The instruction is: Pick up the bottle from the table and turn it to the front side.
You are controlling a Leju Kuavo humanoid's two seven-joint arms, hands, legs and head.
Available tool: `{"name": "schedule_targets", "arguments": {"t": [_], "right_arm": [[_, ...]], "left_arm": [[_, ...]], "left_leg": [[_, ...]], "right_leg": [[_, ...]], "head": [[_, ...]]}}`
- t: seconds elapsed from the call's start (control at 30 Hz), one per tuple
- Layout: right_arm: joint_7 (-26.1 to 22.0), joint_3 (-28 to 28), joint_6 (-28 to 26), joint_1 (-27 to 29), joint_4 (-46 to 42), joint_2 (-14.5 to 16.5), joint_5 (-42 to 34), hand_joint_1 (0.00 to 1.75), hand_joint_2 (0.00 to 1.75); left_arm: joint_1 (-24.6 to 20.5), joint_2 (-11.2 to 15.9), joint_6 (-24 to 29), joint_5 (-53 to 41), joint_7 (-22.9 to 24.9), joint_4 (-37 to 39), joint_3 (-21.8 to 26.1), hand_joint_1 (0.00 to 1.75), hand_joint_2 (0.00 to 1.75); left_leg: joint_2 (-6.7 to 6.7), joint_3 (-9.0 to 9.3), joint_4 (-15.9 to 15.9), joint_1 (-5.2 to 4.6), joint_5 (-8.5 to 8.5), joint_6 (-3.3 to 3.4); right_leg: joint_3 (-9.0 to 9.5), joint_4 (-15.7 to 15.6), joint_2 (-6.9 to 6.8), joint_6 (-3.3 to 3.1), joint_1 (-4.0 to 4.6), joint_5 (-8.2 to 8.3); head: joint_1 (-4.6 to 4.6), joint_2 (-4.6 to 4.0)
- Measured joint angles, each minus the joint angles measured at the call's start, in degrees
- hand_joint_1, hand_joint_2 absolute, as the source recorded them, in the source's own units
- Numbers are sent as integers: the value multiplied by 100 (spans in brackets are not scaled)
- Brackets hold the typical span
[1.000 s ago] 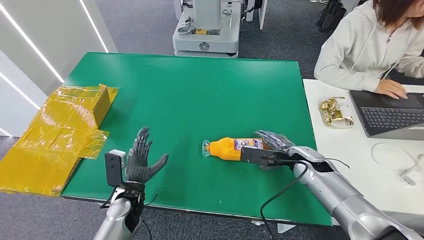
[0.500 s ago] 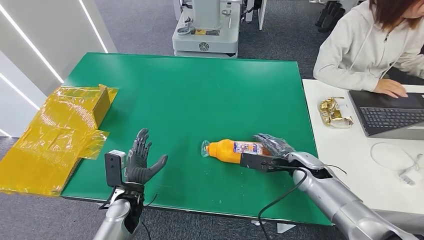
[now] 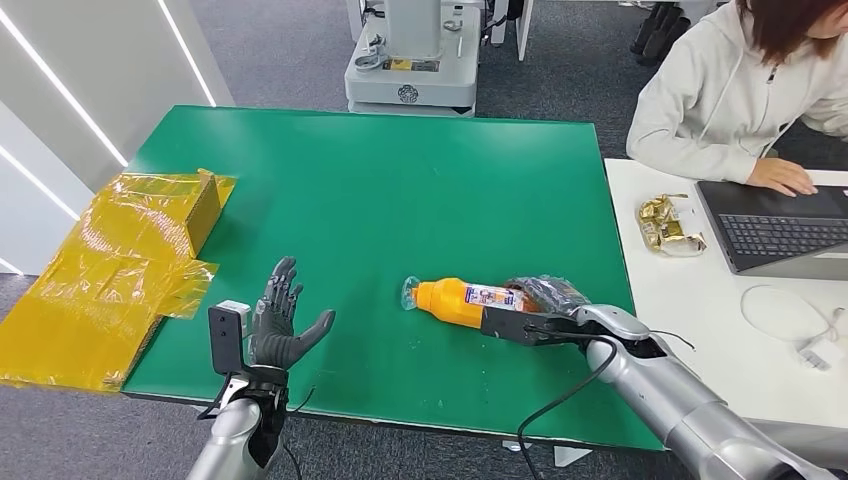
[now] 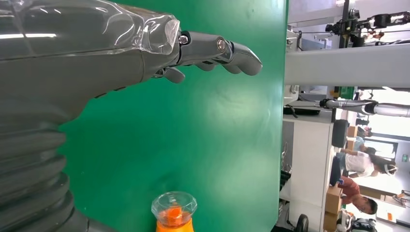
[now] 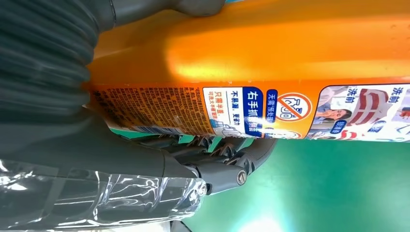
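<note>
The grasp step is in hand: the right hand [image 3: 548, 300] is closed around the base end of the orange plastic bottle [image 3: 462, 300], which lies on its side on the green bench [image 3: 380, 190], clear cap toward the open, empty left hand [image 3: 278, 325]. In my judgement the next move calls for a firm lift, then rotating the bottle until its front label faces forward.

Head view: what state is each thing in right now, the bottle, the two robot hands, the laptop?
Orange plastic bottle with clear cap: lying on its side on the green table, cap on.
Right hand: fingers wrapped around the bottle's base end.
Left hand: held up, fingers apart, holding nothing.
Grey laptop: lid open, a person's hand at its edge.
</note>
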Motion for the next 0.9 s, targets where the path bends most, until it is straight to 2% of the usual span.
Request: {"name": "schedule_targets", "arguments": {"t": [0.3,0.43,0.53,0.67,0.8,0.9], "right_arm": [[-647,-332,-466,551,-511,-96,-1019,175,175],[-1017,-667,-754,1051,-933,-96,-1667,175,175],[-1370,-1002,-1208,1565,-1376,-42,-2048,175,175],[-1572,-1356,-1560,2181,-1955,77,-2153,175,175],[-1618,-1569,-1605,2465,-2271,133,-2164,175,175],[-1772,-1789,-1803,2666,-2447,273,-2039,175,175]], "left_arm": [[120,-28,-3,-103,0,-92,1,0,175],[105,-48,-67,-188,-2,-90,1,0,175],[62,-56,-122,-249,-20,-89,-8,0,175],[1,-54,-156,-275,-37,-89,-24,0,175],[-39,-52,-204,-269,-38,-89,-32,0,175],[-124,-44,-468,-98,-2,-73,-81,0,175]], "left_leg": [[1,-1,0,0,-2,-1],[-8,-9,-1,1,-1,0],[-13,-14,-2,2,-2,-1],[-8,-16,-3,2,-9,-2],[-9,-20,-3,2,-10,-2],[-8,-22,-2,2,-10,-2]], "right_leg": [[-1,-1,2,0,0,0],[-5,0,-10,0,1,-2],[-7,0,-16,0,2,-5],[-13,0,-9,0,2,-7],[-16,0,-10,2,2,-9],[-17,0,-10,2,2,-9]], "head": [[1,0],[1,0],[1,0],[-1,0],[1,0],[1,0]]}}
